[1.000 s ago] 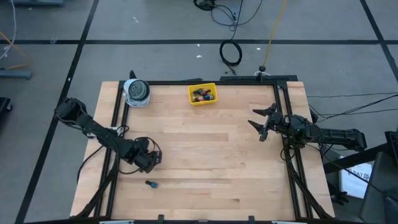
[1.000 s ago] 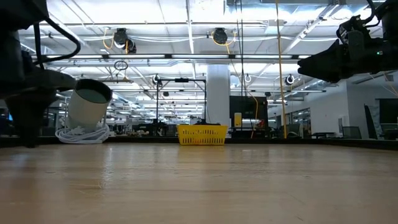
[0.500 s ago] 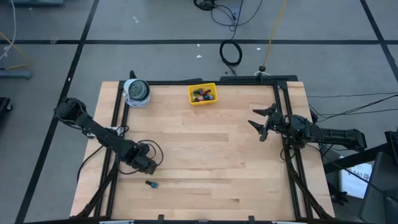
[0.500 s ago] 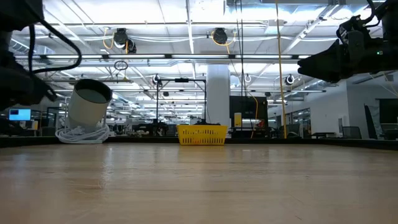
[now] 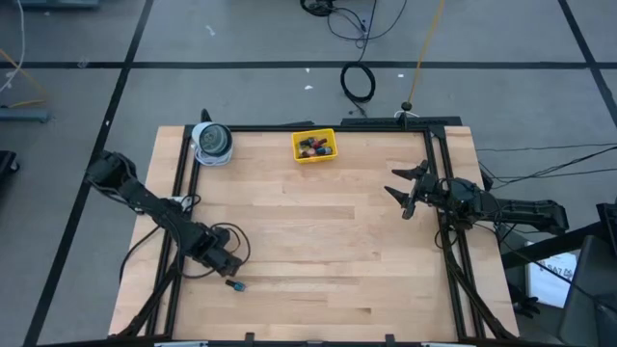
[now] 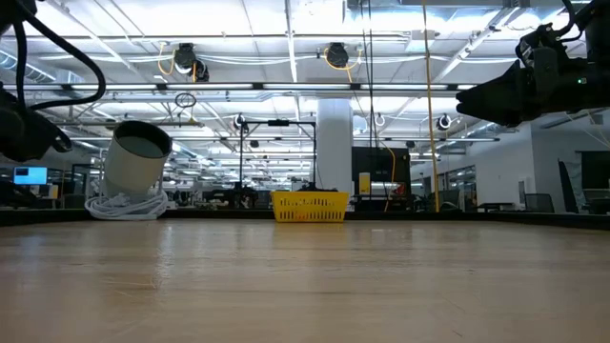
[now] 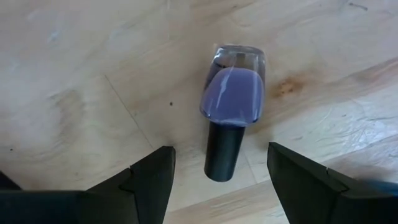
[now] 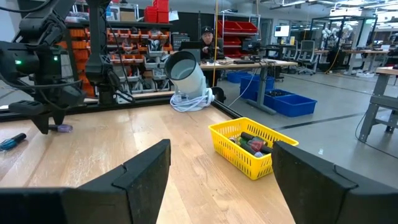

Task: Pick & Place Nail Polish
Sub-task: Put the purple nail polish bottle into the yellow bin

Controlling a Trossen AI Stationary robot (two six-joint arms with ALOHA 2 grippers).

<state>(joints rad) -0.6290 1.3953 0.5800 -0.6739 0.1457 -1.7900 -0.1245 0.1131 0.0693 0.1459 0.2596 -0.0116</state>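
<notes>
Down at the near-left part of the wooden tabletop, the left gripper hangs over a purple nail polish bottle that lies on its side on the wood. Seen from the left wrist, the bottle's dark cap points toward the gripper and sits in the gap between the two dark fingers, which are spread wide and touch neither cap nor glass. From above, a second, teal-blue bottle shows as a small dark shape just beside the gripper, toward the near edge.

Across the tabletop, the right gripper waits near the right edge, raised above the wood, its fingers likewise spread with nothing between them.

At the far edge stands the yellow tray, a small basket-like bin holding several more nail polish bottles with dark caps; red and green show among them. At the far-left corner rests a grey-white tape roll on a loose coil of white cord.

Beyond the tabletop, the right wrist view shows a person seated at a desk in the room.
</notes>
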